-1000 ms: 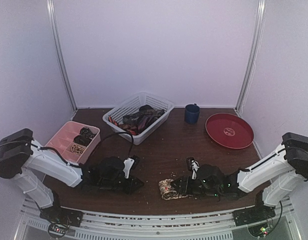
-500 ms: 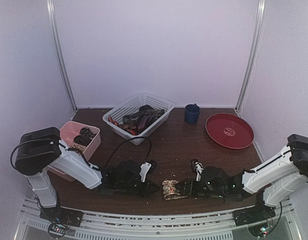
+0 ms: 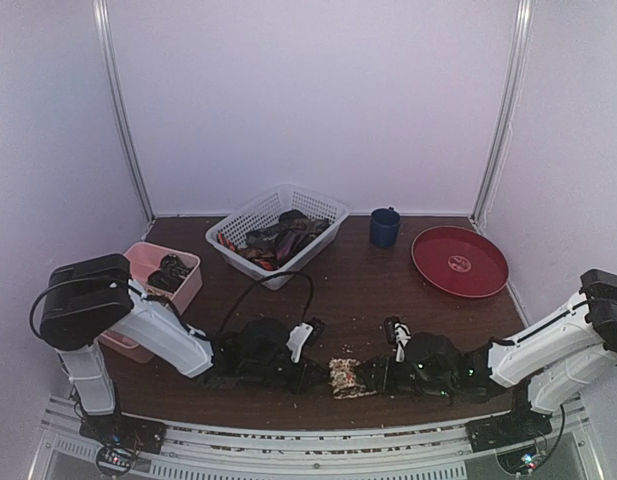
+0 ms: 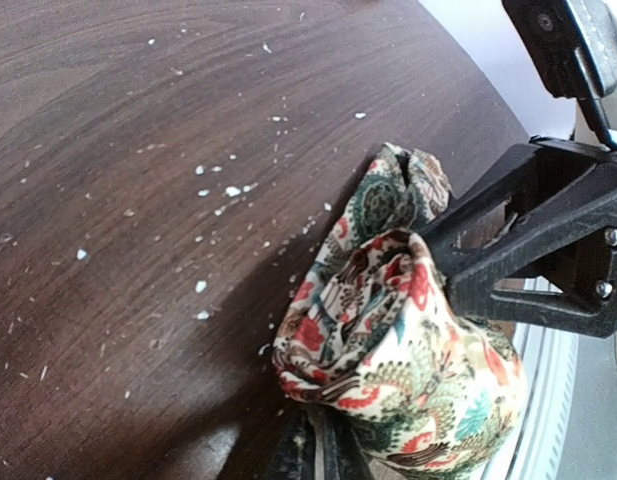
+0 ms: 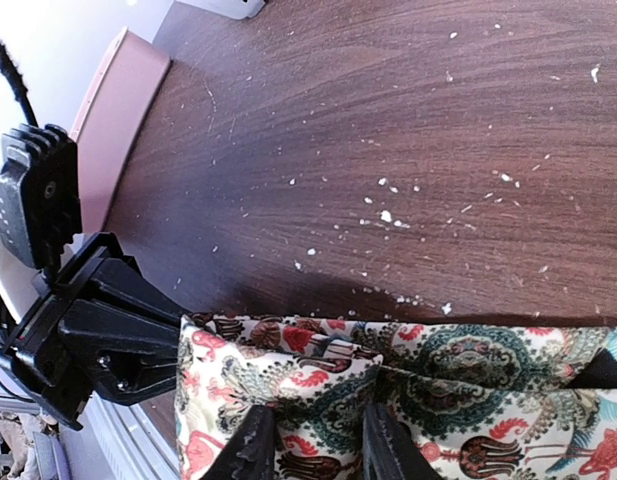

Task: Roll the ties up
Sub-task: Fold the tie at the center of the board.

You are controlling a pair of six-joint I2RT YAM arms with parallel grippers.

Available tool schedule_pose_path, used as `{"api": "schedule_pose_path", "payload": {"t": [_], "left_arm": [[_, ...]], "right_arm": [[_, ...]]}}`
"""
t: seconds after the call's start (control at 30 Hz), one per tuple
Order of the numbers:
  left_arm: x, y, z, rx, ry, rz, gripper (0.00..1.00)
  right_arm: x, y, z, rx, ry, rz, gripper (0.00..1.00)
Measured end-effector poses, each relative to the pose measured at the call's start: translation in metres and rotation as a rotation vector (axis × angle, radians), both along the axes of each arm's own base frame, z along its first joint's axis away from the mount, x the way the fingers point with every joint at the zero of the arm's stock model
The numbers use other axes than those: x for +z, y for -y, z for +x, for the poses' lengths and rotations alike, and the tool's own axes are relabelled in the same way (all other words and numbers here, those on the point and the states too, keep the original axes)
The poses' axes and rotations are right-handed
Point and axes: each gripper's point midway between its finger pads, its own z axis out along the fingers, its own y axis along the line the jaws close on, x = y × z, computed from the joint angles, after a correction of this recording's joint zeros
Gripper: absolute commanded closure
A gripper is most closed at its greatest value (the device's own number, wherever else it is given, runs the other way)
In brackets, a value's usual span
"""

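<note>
A floral cream, red and green tie (image 3: pixel 345 378) lies bunched at the table's near edge, between both grippers. In the left wrist view this tie (image 4: pixel 388 330) stands as a puffed fold. My left gripper (image 4: pixel 316 450) has its jaws pressed together at the fold's lower corner, pinching the fabric edge. Across from it, my right gripper (image 5: pixel 318 418) is shut on the tie (image 5: pixel 438 380), with a thick fold between its two fingers. In the top view the left gripper (image 3: pixel 313 375) and right gripper (image 3: pixel 371 377) face each other. More ties (image 3: pixel 278 240) fill the basket.
The white lattice basket (image 3: pixel 318 205) stands at the back centre. At the left, the pink tray (image 3: pixel 138 262) holds dark rolls. A blue cup (image 3: pixel 384 227) and a red plate (image 3: pixel 459 261) sit at the back right. White crumbs dot the brown table (image 4: pixel 138 200).
My left arm has swung right along the near edge until its gripper meets the tie, and its jaws have narrowed. The tie has bunched shorter. The right gripper has shifted slightly right.
</note>
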Motion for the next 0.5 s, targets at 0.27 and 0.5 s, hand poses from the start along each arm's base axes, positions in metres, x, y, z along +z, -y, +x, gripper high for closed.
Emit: {"api": "schedule_pose_path", "payload": {"t": [0.27, 0.5], "left_arm": [[0.009, 0.009, 0.001, -0.019, 0.008, -0.024, 0.93], [0.016, 0.015, 0.001, -0.032, 0.014, -0.043, 0.93]], "right_arm": [[-0.001, 0.01, 0.003, -0.017, 0.028, -0.05, 0.73], [-0.002, 0.023, 0.006, -0.038, 0.056, -0.113, 0.72]]}}
